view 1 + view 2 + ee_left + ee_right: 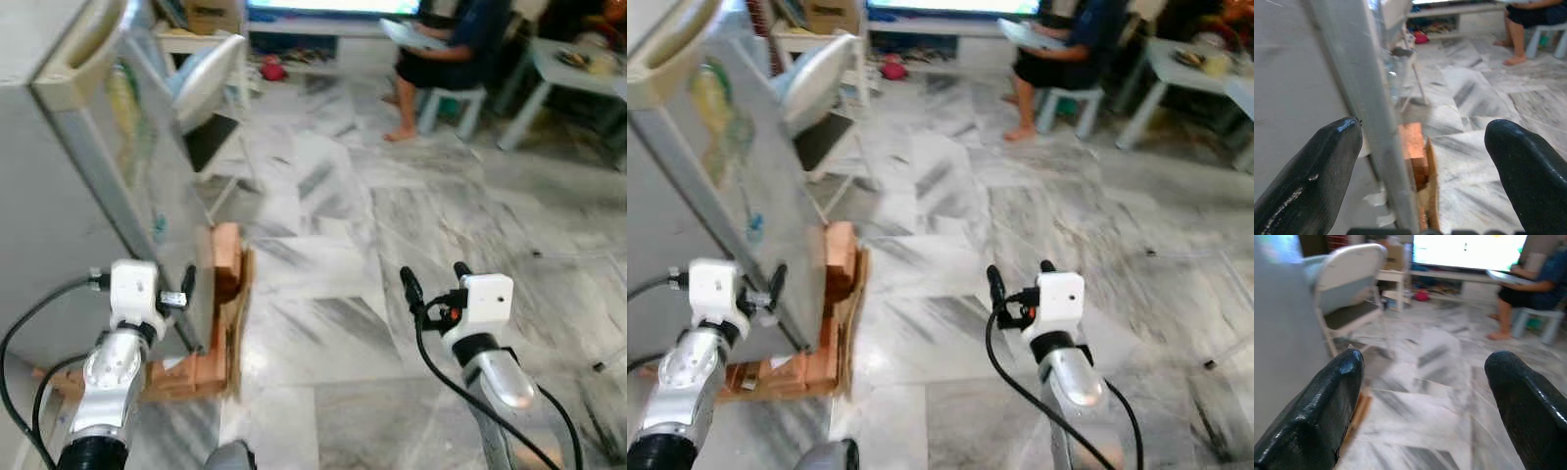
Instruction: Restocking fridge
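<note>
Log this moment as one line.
left gripper: open, facing fridge door edge | right gripper: open, empty, over marble floor

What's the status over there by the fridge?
Left end effector open, facing fridge door edge. Right end effector open, empty, over marble floor. Folding chair beyond the door.

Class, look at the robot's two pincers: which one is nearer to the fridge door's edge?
Left. The left pincer sits open short of the fridge door edge, facing it. The right pincer, also open, hovers apart over the marble floor.

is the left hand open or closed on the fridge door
Open. In the left wrist view the two black fingers of the left hand stand wide apart, with the grey fridge door's edge beyond them.
</note>
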`<state>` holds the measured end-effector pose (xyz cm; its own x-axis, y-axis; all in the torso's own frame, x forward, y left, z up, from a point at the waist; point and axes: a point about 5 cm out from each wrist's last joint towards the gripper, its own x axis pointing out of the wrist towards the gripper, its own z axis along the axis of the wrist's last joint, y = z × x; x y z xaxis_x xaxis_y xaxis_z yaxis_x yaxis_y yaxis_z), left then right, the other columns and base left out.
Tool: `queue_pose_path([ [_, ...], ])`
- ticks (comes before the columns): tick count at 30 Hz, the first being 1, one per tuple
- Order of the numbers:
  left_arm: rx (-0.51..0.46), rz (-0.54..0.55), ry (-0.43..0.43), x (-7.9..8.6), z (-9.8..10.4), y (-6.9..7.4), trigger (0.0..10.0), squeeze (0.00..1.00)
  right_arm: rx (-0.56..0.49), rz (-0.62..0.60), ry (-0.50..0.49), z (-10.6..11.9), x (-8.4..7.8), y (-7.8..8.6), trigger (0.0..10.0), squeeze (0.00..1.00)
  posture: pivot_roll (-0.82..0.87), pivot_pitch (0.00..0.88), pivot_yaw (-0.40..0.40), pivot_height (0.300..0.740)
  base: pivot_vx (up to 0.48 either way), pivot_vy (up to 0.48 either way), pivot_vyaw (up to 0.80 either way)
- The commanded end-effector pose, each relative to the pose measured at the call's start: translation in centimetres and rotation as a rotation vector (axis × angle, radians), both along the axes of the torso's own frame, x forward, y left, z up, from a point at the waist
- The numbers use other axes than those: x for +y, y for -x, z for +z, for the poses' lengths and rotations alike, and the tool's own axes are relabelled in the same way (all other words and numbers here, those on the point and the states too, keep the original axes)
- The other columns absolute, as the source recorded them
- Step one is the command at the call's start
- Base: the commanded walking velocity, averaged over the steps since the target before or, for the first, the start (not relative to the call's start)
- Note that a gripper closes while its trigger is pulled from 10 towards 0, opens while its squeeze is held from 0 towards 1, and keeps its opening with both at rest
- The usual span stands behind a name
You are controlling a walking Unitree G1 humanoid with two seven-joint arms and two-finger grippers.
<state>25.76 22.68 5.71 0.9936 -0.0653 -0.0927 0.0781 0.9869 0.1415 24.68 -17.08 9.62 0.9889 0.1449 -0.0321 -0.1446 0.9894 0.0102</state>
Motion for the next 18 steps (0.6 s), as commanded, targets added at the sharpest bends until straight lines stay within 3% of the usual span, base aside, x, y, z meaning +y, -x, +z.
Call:
queue_pose_path([
  [1, -0.040, -0.038, 0.018, -0.8, 1.0, 0.0, 10.0, 0.00, -0.023, 0.005, 0.005, 0.5, 0.1, -0.2, 10.0, 0.00, -0.01, 0.035, -0.038, 0.740, 0.000, 0.000, 0.80],
  [6, -0.023, -0.021, 0.036, -1.2, 1.3, 0.9, 10.0, 0.00, -0.042, 0.029, 0.003, 0.9, 0.7, -0.7, 10.0, 0.00, 0.01, 0.032, -0.039, 0.740, 0.051, 0.000, 0.80],
  [14, -0.018, -0.032, 0.033, -1.2, 1.8, 0.9, 10.0, 0.00, -0.047, 0.027, 0.016, 0.8, 0.5, -0.8, 10.0, 0.00, 0.01, 0.027, -0.032, 0.740, 0.286, 0.000, 0.80],
  [18, -0.006, -0.022, 0.052, -1.2, 1.8, 0.8, 10.0, 0.00, -0.049, 0.020, 0.012, 0.8, 0.4, -0.7, 10.0, 0.00, 0.01, 0.028, -0.032, 0.740, 0.000, 0.000, 0.60],
])
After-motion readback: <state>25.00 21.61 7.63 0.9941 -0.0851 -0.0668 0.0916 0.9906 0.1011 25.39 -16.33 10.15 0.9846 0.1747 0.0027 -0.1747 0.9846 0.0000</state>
